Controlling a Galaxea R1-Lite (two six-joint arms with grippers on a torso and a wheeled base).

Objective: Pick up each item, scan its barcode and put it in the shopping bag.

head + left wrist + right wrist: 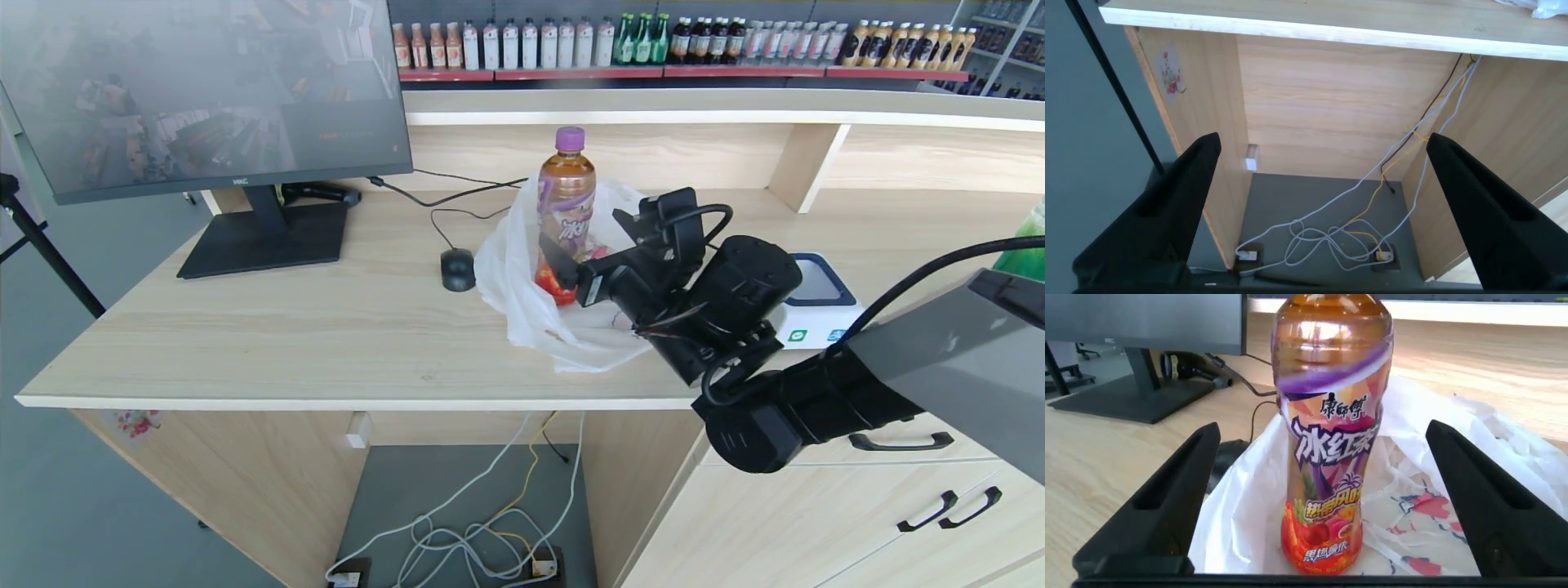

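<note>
Head view gives us a monitor (204,90) upper left, a mouse (458,269), then at centre the bottle (565,204) upright in the shopping bag (514,278), between the spread jaws of our right gripper (588,249); our left gripper (1323,143), spread too, faces the desk (1331,106) front.

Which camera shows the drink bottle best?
The right wrist view: the bottle stands close and front-on in the white bag. The head view shows it farther off, cap included, its lower part behind the right end effector. The left wrist view looks under the counter.
</note>
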